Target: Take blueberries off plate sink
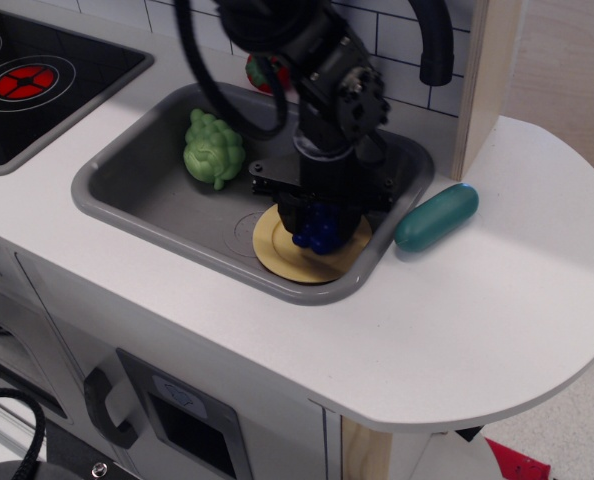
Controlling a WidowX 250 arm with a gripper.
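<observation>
at the right end of the grey sink (pixel 142 190), the black gripper (pixel 317 228) points straight down over the mustard-yellow plate (pixel 287 258). its jaws are drawn in tight against the dark-blue blueberries (pixel 317 236), one on each side, pinching the cluster. only the lower part of the berries shows below the gripper body. cannot tell whether the cluster is touching the plate or just clear of it; it sits over the plate's right-rear half, inside the rim. plate lies flat on the sink floor, hard against the front-right corner, overlapping the circular drain mark. bumpy light-green toy vegetable (pixel 213 148) sits at the sink's rear left, well apart from the plate. teal oblong toy (pixel 436 217) lies on the white counter (pixel 497 300) just beside the sink's right edge. black stovetop (pixel 37 75) at far left.
</observation>
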